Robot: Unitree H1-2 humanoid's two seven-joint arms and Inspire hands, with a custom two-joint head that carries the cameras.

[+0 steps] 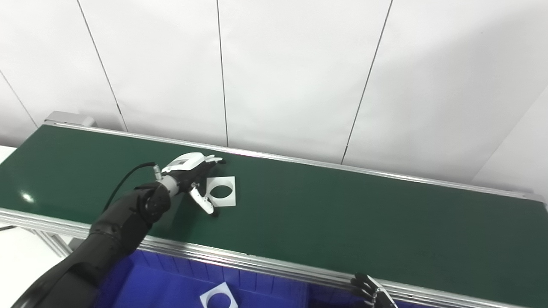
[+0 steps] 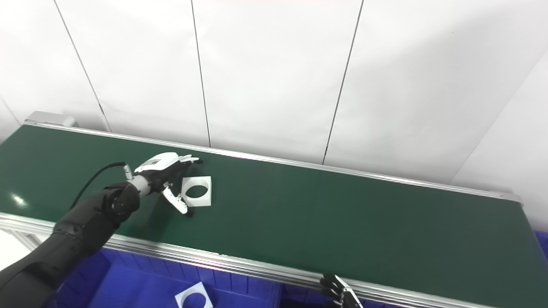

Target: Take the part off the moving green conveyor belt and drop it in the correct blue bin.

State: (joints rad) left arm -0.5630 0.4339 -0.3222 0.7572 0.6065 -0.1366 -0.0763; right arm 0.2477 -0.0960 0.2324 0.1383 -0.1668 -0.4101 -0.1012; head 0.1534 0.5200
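Left eye view: left hand [image 1: 192,173] spread open beside square part [image 1: 221,191], mid-belt [image 1: 342,214].

A square part [image 1: 221,191] lies on the conveyor belt [image 1: 342,214], the left hand [image 1: 192,175] just left of it, perhaps touching. In front and below, a bin [image 1: 171,282] holds a similar part [image 1: 218,298]; the right hand [image 1: 371,291] sits at the belt's near rail.

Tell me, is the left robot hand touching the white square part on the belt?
Cannot tell. In both eye views the left robot hand brackets the left edge of the white square part, its fingers spread, but neither view shows contact or a gap plainly.
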